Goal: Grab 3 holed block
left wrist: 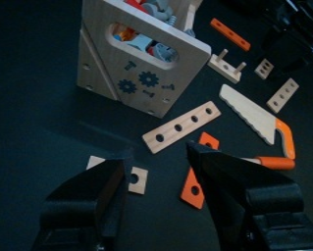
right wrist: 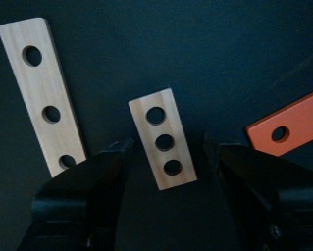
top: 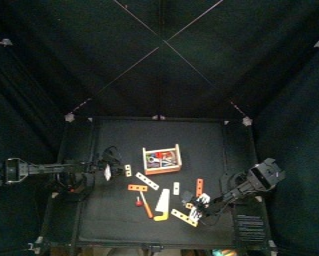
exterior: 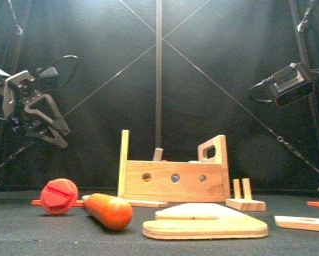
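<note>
**Right hand lined up at 3-holed block, no grip yet**

Right hand (right wrist: 172, 181) is spread wide and empty, w/ one jaw on each side of the short 3-holed block (right wrist: 163, 139). In the right wrist view no jaw touches the wood; whether the tips reach desk level can't be told. The block lies flat on the desk (top: 122, 135), near the front edge toward the front-right corner, its long sides running roughly along the jaws, so a squeeze would catch it across the narrow width. My read: that's why the wrist is turned this way.

Neighbours are close. A longer wooden strip (right wrist: 47, 88) w/ holes lies just beside the block on one side, an orange strip (right wrist: 292, 123) on the other; both are apart from the block and from the jaws. Wide spread gives margin, but a jaw could nudge either one.

Left hand (left wrist: 159, 181) rests out by the desk's left edge, also spread, holding nothing, looking toward the wooden toolbox (left wrist: 132, 54) and a saw (left wrist: 257, 123) w/ orange handle.

Judgement: approach step, grab not yet done. Next needs a close.
</note>
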You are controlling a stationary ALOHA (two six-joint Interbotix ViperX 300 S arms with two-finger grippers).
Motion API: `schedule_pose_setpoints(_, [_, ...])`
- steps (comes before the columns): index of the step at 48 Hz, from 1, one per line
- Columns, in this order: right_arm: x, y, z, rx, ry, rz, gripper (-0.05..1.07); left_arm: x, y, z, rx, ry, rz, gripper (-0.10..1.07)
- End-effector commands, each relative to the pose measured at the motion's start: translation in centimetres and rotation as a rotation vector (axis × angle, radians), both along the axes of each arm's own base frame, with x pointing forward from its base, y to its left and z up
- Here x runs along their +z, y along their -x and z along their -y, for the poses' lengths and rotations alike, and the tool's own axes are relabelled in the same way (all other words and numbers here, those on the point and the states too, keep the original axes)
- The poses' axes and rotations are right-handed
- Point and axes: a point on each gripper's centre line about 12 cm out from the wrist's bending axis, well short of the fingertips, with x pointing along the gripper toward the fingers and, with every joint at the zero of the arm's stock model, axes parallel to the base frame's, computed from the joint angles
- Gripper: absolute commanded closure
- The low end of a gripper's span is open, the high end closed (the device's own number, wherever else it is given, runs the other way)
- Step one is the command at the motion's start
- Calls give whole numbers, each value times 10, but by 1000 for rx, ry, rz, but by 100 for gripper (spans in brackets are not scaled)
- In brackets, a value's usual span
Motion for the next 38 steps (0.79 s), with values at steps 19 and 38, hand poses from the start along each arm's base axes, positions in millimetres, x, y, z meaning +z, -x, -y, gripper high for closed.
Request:
schedule_pose_setpoints(19, [5, -3, 1, -18, 16, -8, 45, 4, -3, -1, 2, -2, 12, 13])
schedule_pose_setpoints(38, [28, -10, 1, -19, 55, 16, 45, 4, -3, -1, 2, -2, 12, 13])
